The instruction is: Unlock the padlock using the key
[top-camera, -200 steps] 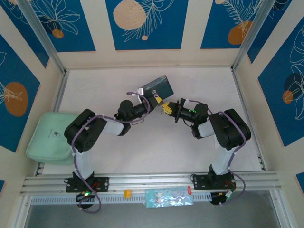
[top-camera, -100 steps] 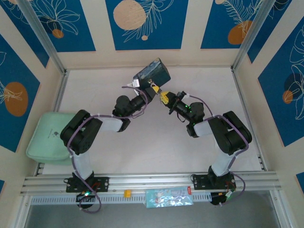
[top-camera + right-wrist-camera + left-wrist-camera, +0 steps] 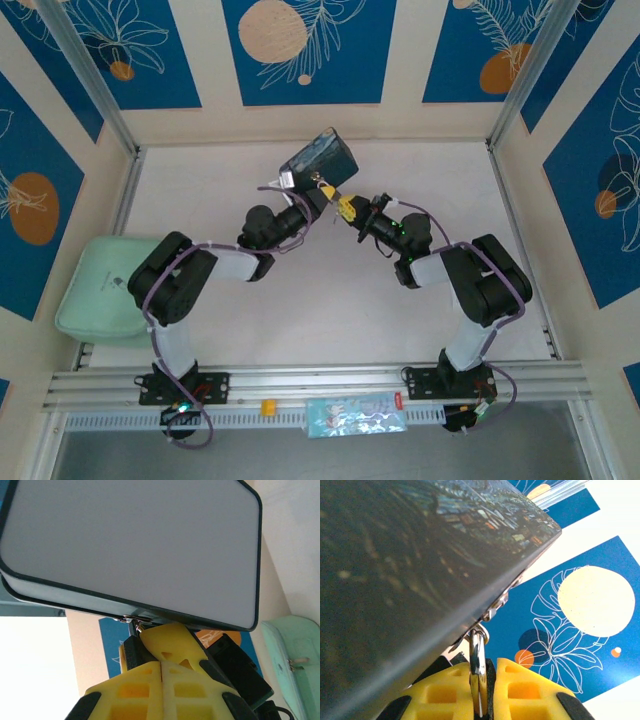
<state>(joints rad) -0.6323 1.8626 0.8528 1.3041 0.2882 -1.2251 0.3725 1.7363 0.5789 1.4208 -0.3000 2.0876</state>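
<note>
The blue painted box (image 3: pixel 320 157) is held up off the table at the back centre. The padlock hangs from its latch. In the left wrist view the silvery shackle (image 3: pixel 478 652) runs from the box's (image 3: pixel 410 555) latch down between my yellow fingers. My left gripper (image 3: pixel 485 670) (image 3: pixel 328 193) is shut on the padlock. In the right wrist view the small metal latch (image 3: pixel 131 655) shows under the box's pale underside (image 3: pixel 135 545). My right gripper (image 3: pixel 161 666) (image 3: pixel 350 210) is shut just below the padlock, its fingers pressed together. The key is hidden.
A mint green pouch (image 3: pixel 100 290) (image 3: pixel 295 665) lies at the table's left edge. A metal rail (image 3: pixel 320 382) runs along the near edge, with a small yellow piece (image 3: pixel 268 406) and a packet (image 3: pixel 355 415) in front of it. Patterned walls close in the back and sides.
Both grippers and the box have moved toward the back wall, and the box has tipped up more on edge. Over the last half second almost nothing shifted.
</note>
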